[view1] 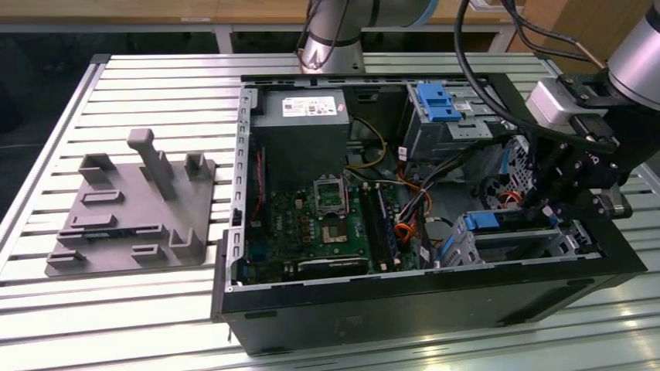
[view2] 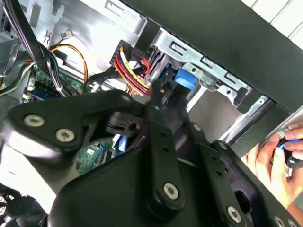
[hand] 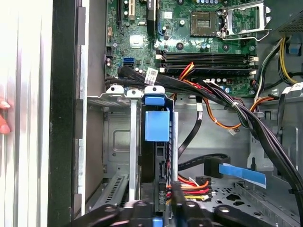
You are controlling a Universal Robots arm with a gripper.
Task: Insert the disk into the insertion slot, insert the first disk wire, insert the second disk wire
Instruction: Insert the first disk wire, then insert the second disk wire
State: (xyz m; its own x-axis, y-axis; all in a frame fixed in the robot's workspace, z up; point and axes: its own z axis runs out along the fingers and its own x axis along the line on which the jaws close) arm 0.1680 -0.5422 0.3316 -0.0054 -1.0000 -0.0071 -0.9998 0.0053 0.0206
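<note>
Blue-framed disk (hand: pixel 156 125) inside the silver insertion slot (view1: pixel 557 243)

Counts: 1 desk (view1: pixel 154 85), 1 open computer case (view1: pixel 413 301), 1 grey jig plate (view1: pixel 113 232) on the desk, 1 robot arm (view1: pixel 330 35) with 1 hand (view2: pixel 158 94). Inside the case: 1 motherboard (view1: pixel 309 224), 1 power supply (view1: pixel 304 108), 2 drive cages (tall cage (view1: pixel 454 131), low cage (view1: pixel 536 243)), 1 disk (hand: pixel 156 125) in a blue frame, 1 separate blue latch (view1: pixel 438 100) on the tall cage, 1 cable with a flat blue tab (hand: pixel 241 174). Also 2 hands of a person at the case edge in the second wrist view.
</note>
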